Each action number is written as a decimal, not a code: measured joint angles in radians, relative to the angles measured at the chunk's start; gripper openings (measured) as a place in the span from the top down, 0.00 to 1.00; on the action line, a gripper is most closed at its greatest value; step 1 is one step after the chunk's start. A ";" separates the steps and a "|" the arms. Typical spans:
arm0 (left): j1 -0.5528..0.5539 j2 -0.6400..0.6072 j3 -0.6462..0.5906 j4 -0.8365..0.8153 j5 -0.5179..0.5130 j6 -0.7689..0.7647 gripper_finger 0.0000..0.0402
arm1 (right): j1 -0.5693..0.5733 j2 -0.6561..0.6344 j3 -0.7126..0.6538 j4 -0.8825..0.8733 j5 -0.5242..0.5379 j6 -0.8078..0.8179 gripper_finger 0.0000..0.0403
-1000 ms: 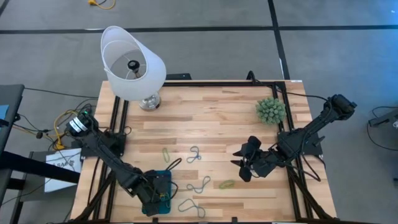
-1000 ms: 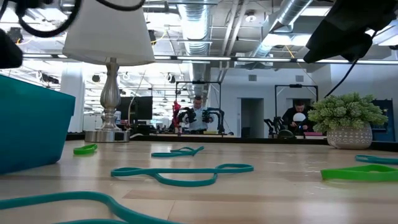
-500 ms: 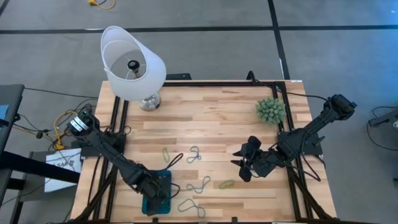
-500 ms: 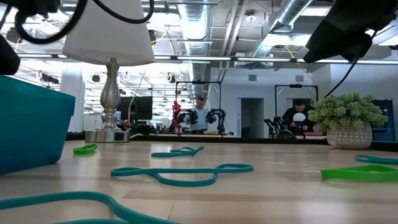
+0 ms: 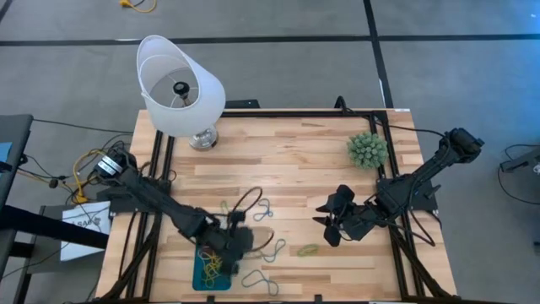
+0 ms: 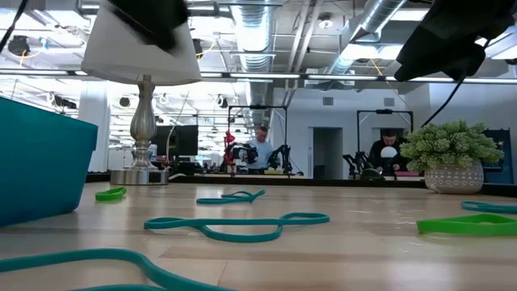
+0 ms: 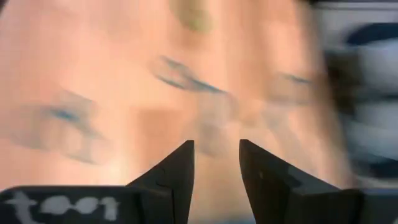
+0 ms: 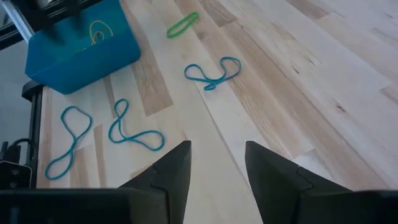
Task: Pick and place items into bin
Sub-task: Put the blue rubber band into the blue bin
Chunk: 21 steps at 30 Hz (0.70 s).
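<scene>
The teal bin [image 5: 211,268] stands near the table's front left with yellow items [image 8: 99,30] lying in it. Loose band items lie flat on the wood: a green one [image 5: 226,209], teal ones [image 5: 263,209] [image 5: 272,250] [image 5: 260,281], and another green one [image 5: 308,250]. My left gripper [image 5: 238,240] hangs blurred just beyond the bin's far right corner. In its wrist view the left gripper [image 7: 216,168] is open with nothing between its fingers. My right gripper [image 5: 331,221] waits open above bare wood at centre right, as the right gripper [image 8: 216,168] also shows in its own view.
A white lamp [image 5: 180,89] stands at the far left corner and a spiky green plant ball [image 5: 368,149] at the far right. Black frame rails run along the table's left and right sides. Wood with loose bands on it lies between the two grippers.
My left gripper has risen from over the bin and swung toward the table's right and far side, rolling as it went; it is blurred by the motion. The yellow items that it covered now lie in plain sight in the bin.
</scene>
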 joint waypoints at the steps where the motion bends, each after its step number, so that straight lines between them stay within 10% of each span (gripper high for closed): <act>1: 0.017 0.000 -0.001 -0.008 -0.066 0.051 0.71 | 0.000 0.000 0.000 0.000 0.000 0.000 0.64; 21: 0.359 0.027 -0.289 0.439 0.141 0.324 0.71 | 0.000 0.000 0.000 -0.002 0.003 -0.008 0.65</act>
